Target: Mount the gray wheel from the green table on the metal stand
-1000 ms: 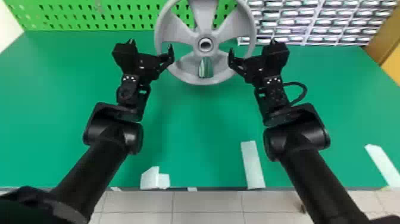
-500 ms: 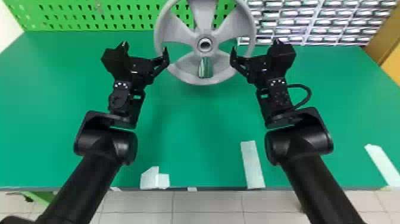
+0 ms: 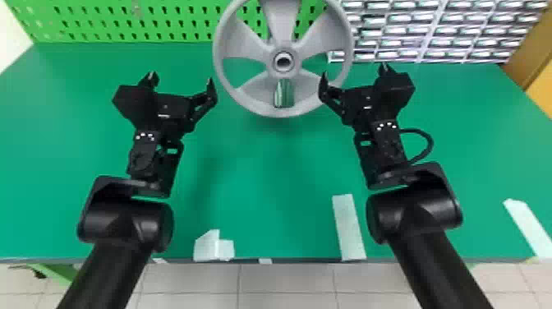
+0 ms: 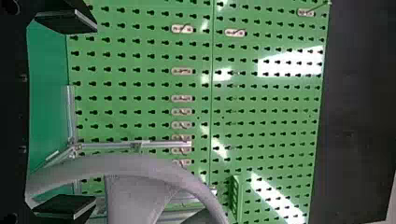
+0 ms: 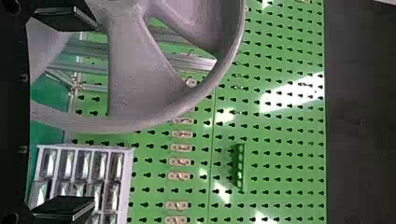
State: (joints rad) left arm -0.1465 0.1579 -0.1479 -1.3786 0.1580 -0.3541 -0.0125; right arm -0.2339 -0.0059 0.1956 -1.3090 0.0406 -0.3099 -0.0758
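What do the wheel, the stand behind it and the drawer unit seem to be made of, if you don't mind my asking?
The wheel looks like matte gray plastic or painted metal; its even, dull surface fits both. The stand seems to be bare aluminum profile, judging by its silvery, grooved bars. The drawer unit is probably plastic: a pale frame with clear, glossy drawer fronts.

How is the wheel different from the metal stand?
The wheel is round, with a curved rim, but the stand is made of straight bars.
The wheel has wide, smooth spokes, while the stand's bars are thin.
The wheel is dull gray; the stand is a shinier silver.
Both are grayish.
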